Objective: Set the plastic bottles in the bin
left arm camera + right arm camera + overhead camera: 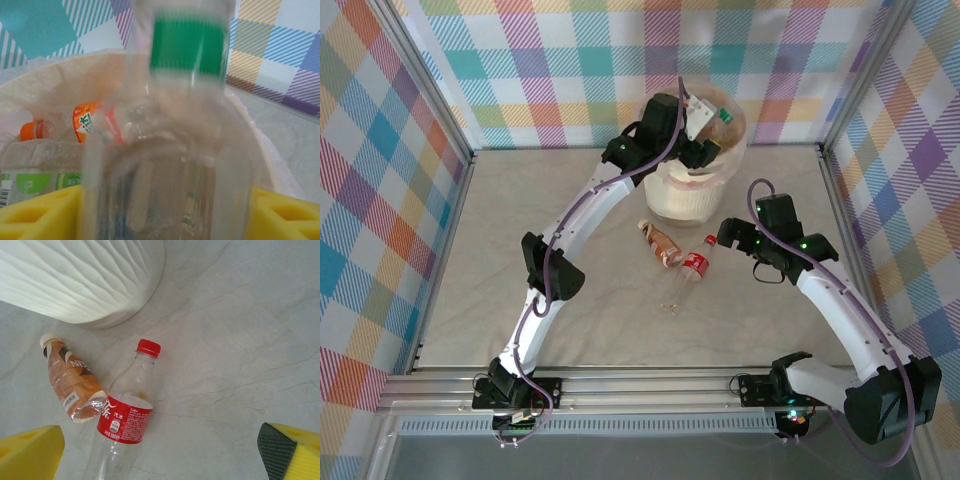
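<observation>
Item 1. Left gripper (706, 133) (162, 216): at the far middle of the table (500, 260), over the mouth of the bin (685, 203). Yellow fingers (35, 215) opening on either side of a clear green-labelled bottle (170, 140), which looks blurred in the left wrist view.

Item 2. Bin contents, seen behind that bottle: 1 orange-labelled bottle (87, 122) with an orange cap, and 1 bottle with a green and white label (45, 182).

Item 3. Loose bottles, 2, lying on the table just in front of the bin: brown bottle (660, 243) (72, 385) with a cream cap, and to its right, touching or nearly so, red-labelled bottle (693, 267) (127, 412) with a red cap.

Item 4. Right gripper (733, 236) (160, 455): above the table just right of the red-labelled bottle, jaws wide apart, holding nothing.
</observation>
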You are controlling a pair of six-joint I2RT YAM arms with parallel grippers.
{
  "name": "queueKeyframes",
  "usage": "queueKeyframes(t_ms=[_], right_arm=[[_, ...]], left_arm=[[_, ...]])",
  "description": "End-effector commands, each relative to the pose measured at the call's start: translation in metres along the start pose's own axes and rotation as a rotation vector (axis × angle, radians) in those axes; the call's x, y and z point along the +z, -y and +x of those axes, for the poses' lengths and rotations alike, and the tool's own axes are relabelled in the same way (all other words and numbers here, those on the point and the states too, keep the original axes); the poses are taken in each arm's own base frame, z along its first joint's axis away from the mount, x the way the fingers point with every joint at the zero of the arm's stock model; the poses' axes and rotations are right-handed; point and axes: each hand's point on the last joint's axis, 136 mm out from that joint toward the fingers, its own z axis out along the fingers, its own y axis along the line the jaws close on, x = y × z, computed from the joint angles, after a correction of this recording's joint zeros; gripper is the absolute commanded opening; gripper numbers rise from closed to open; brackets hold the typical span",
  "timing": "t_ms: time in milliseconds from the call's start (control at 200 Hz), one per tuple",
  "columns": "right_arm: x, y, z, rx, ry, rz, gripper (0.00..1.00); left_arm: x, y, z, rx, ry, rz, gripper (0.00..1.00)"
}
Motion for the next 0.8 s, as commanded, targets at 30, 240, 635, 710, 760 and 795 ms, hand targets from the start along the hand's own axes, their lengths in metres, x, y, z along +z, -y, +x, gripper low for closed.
queueKeyframes(t_ms=[30,240,635,710,760,795], right_arm=[[-0.007,-0.001,-0.007,0.004,0.032,0.000,1.00],[-0.006,-0.001,-0.007,0.003,0.028,0.004,1.00],[-0.006,0.000,-0.006,0.005,0.024,0.007,1.00],[-0.005,-0.001,-0.006,0.006,0.022,0.004,1.00],[-0.006,-0.002,-0.006,0.006,0.022,0.000,1.00],[-0.006,-0.003,-0.006,0.006,0.022,-0.003,1.00]], left_arm=[[-0.012,-0.004,-0.026,0.008,0.079,0.005,0.81],[-0.018,-0.005,-0.033,-0.010,0.097,0.001,0.82],[-0.069,-0.029,-0.074,-0.140,0.176,-0.129,0.85],[-0.088,-0.035,-0.083,-0.181,0.192,-0.158,0.87],[-0.101,-0.038,-0.088,-0.218,0.198,-0.177,0.89],[-0.109,-0.040,-0.089,-0.243,0.197,-0.189,0.91]])
